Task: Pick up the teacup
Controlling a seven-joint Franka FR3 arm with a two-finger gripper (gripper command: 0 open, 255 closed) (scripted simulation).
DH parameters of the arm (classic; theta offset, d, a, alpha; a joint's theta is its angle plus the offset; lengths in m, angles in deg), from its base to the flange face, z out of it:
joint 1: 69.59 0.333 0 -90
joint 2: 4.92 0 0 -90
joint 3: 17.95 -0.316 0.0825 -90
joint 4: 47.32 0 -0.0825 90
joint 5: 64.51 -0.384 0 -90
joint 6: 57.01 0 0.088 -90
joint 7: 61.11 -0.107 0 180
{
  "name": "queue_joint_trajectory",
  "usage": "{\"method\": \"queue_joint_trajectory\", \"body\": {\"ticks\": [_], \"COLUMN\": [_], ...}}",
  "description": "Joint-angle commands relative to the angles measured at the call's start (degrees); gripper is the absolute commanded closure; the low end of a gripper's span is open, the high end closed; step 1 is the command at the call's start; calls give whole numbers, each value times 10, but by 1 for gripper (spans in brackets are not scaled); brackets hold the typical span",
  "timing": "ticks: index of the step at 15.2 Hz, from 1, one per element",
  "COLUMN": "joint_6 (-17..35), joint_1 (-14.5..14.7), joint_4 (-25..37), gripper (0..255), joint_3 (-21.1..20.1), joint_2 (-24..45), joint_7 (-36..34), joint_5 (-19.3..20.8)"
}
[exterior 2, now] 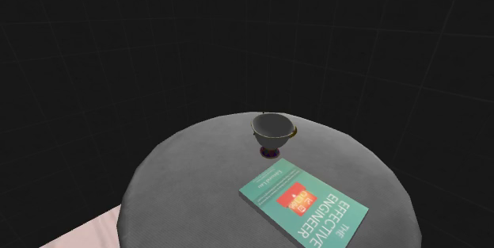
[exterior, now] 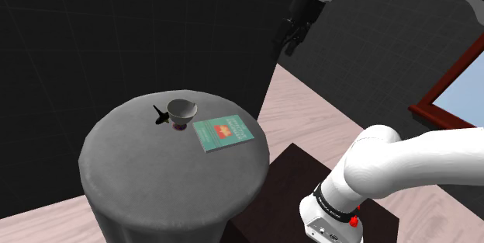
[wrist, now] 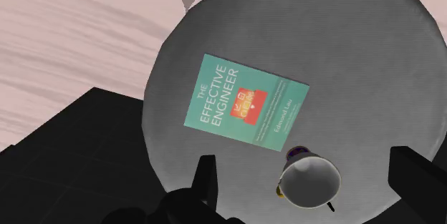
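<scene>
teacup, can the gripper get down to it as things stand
Probably yes. The gripper hangs open high above the round table, and the teacup stands upright in the open. The book lies flat close beside it, so nothing seems to block a descent from above.

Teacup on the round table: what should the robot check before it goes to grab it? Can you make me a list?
1. Are the fingers apart? Ok: in the wrist view the gripper stands open.
2. Is the teacup upright on the table? Ok.
3. Is the teacup lined up between the fingers? Ok in the wrist view.
4. Is the gripper down at cup height? Not ok: in the shoulder view it hangs high above the table.
5. Is the book away from the teacup? Cannot tell: its corner lies very near the cup's foot.
</scene>
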Motion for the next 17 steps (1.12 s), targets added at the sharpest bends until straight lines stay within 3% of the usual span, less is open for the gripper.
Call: {"method": "queue_joint_trajectory", "body": {"ticks": [1,9,17], "joint_6": [0,115,202], "joint_1": [0,14,32], "joint_4": [0,-1,47], "gripper": [0,0,0], "joint_3": [0,19,32], "joint_2": [0,144,312], "joint_7": [0,51,108], "joint_5": [0,-28,-69]}}
